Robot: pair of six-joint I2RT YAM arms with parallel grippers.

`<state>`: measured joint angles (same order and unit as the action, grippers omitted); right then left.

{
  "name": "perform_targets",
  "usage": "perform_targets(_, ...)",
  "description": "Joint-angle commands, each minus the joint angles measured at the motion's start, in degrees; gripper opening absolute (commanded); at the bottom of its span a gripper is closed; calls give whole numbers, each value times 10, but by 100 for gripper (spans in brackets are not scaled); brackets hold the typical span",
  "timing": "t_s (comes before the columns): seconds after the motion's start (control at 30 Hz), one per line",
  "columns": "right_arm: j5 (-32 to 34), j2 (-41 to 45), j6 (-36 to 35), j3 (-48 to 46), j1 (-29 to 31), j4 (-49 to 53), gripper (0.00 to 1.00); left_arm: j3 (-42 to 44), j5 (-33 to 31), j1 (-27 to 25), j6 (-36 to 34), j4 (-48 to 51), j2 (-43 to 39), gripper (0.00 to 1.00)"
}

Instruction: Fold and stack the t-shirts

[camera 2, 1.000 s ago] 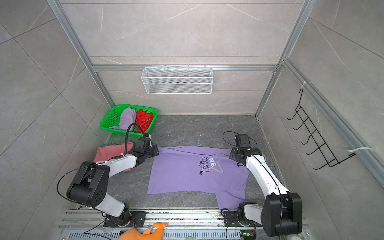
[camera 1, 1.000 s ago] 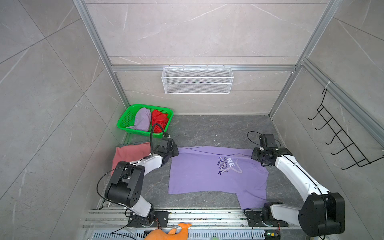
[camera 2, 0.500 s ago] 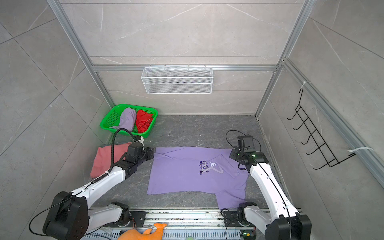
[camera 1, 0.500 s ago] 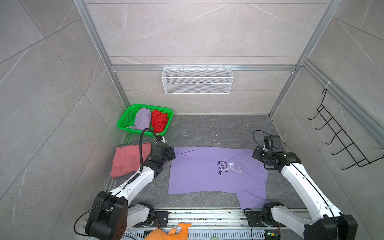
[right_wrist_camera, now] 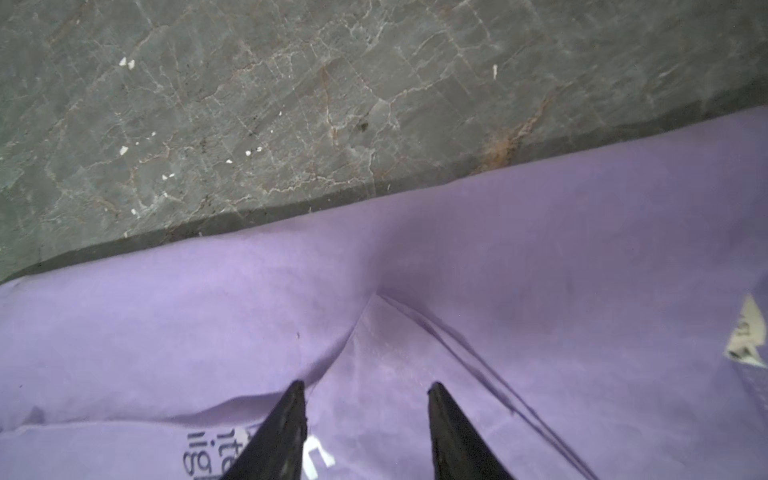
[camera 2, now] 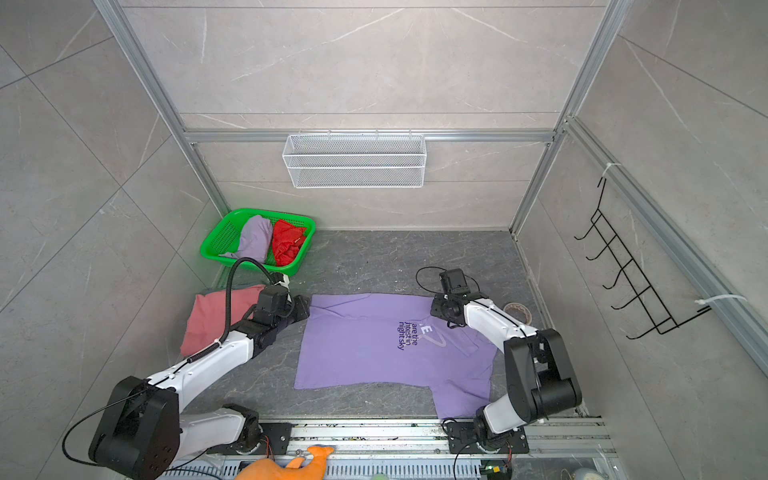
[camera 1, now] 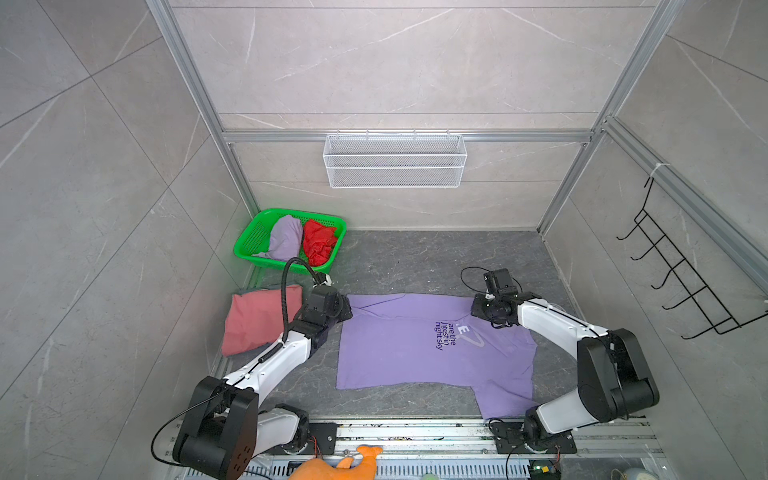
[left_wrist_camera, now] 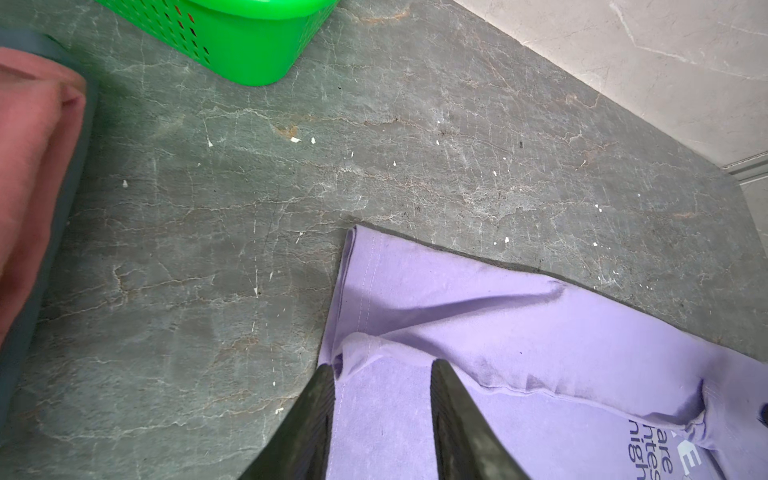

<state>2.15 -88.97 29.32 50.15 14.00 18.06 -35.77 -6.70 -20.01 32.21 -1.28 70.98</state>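
Observation:
A lavender t-shirt (camera 1: 415,357) (camera 2: 365,357) with dark text lies flat on the grey floor, its far edge folded over toward the front. My left gripper (camera 1: 347,309) (camera 2: 305,307) (left_wrist_camera: 382,365) stands open over the shirt's far left corner, cloth lying flat between its fingers. My right gripper (camera 1: 476,309) (camera 2: 434,307) (right_wrist_camera: 365,384) is open over the far right part, above the fold. A folded dusty-pink t-shirt (camera 1: 257,320) (camera 2: 212,316) (left_wrist_camera: 29,166) lies at the left. Another lavender t-shirt (camera 1: 286,237) and a red one (camera 1: 318,243) sit crumpled in the basket.
A green basket (camera 1: 243,249) (left_wrist_camera: 232,45) stands at the back left. A white wire shelf (camera 1: 395,160) hangs on the back wall, a black hook rack (camera 1: 681,282) on the right wall. An orange plush toy (camera 1: 336,463) lies at the front rail. A tape roll (camera 2: 517,311) sits by the right wall.
Both grippers have opened and let go of the lavender shirt's far edge. That edge now lies folded toward the front, covering part of the white print. The left gripper rose slightly; the right one moved lower and to the left.

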Motion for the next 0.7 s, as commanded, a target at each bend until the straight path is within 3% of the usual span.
perform_targets(0.0, 20, -31, -18, 17, 4, -27, 49, -9, 11, -3, 7, -6, 8, 41)
perform_targets(0.33, 38, -86, -18, 22, 6, -49, 48, -11, 10, -4, 8, -5, 18, 41)
perform_targets(0.57, 51, -82, -4, 30, 6, -24, 10, -15, 4, -5, 11, 2, 31, 41)
perform_targets(0.67, 61, -54, 5, 29, 8, 1, 5, -26, -14, -4, 13, 24, 44, 41)
